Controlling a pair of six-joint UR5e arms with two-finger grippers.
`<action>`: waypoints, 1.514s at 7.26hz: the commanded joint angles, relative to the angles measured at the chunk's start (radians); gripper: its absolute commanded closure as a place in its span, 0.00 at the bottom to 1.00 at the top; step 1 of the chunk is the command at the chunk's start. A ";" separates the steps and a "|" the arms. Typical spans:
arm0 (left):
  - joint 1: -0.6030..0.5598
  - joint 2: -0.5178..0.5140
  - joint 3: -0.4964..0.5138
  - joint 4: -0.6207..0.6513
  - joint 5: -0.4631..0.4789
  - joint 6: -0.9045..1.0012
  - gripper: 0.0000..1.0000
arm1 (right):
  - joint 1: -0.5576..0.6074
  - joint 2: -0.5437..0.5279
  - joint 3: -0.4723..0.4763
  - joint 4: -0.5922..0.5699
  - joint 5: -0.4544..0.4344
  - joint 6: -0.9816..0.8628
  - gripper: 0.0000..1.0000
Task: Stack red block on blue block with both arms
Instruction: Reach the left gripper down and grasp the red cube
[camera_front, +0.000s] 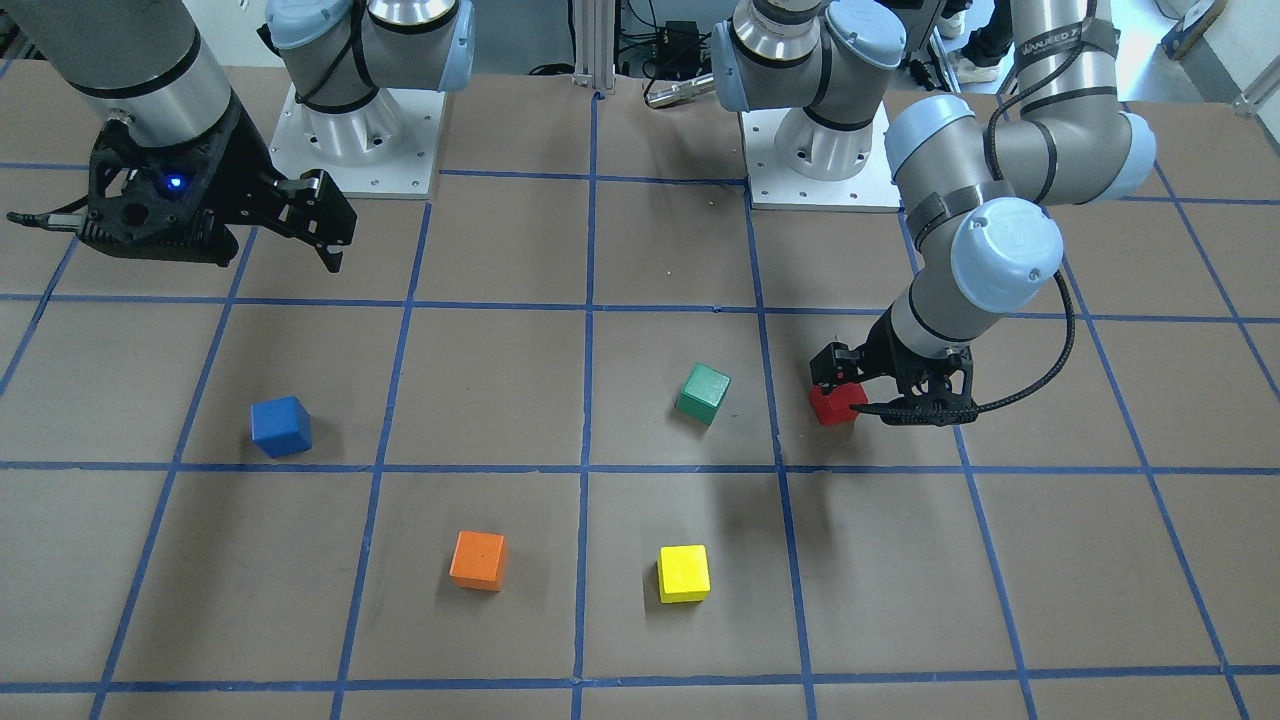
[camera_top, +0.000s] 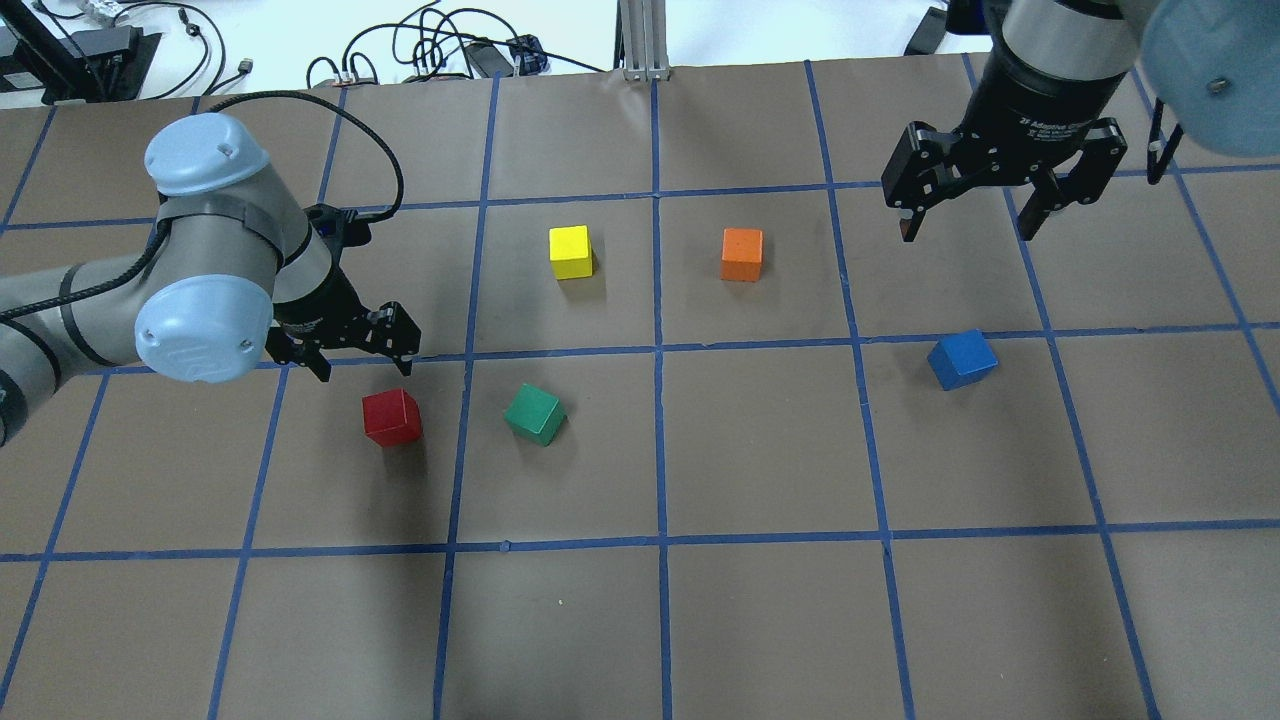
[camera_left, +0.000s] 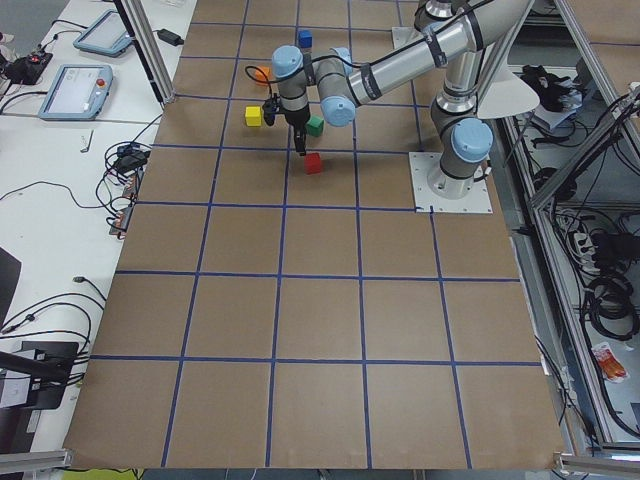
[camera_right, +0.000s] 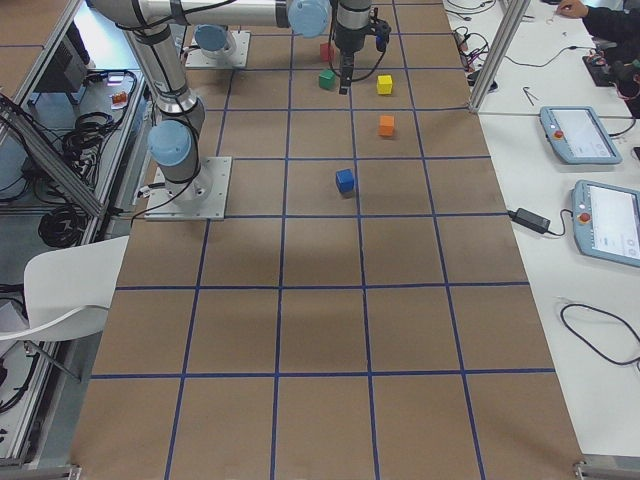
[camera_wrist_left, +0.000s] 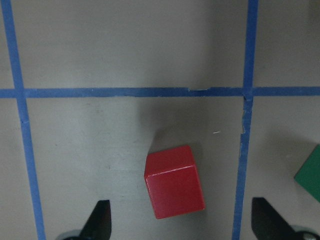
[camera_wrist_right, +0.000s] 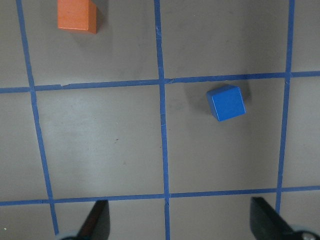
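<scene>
Though the left gripper (camera_top: 365, 362) hangs spread over the red block (camera_top: 391, 417) near the middle of the worktop (camera_top: 760, 450), nothing is gripped. The blue block (camera_top: 961, 359) lies bare, the right gripper (camera_top: 967, 232) is spread, and stacking is outstanding.

Small matte dark-green cube (camera_top: 535, 414) on brown paper-covered table (camera_top: 760, 450), turned askew to blue tape grid (camera_top: 657, 440). Small yellow cube (camera_top: 571, 252) and small orange cube (camera_top: 741, 254) one grid row farther from robot, in adjoining squares, one tape line between them, both roughly square to grid. All three well apart. Two grey tablet-like pendants (camera_right: 575, 134) on white side bench. White chair (camera_right: 60, 290) beside table.
</scene>
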 joint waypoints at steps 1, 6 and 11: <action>0.001 -0.047 -0.026 0.043 0.006 -0.021 0.00 | 0.000 0.000 0.000 0.000 0.000 -0.001 0.00; -0.001 -0.072 -0.121 0.246 0.009 0.081 1.00 | 0.000 0.000 0.002 0.001 0.001 0.003 0.00; -0.187 -0.108 0.274 -0.038 -0.047 0.071 1.00 | 0.000 0.000 0.002 0.013 0.000 -0.002 0.00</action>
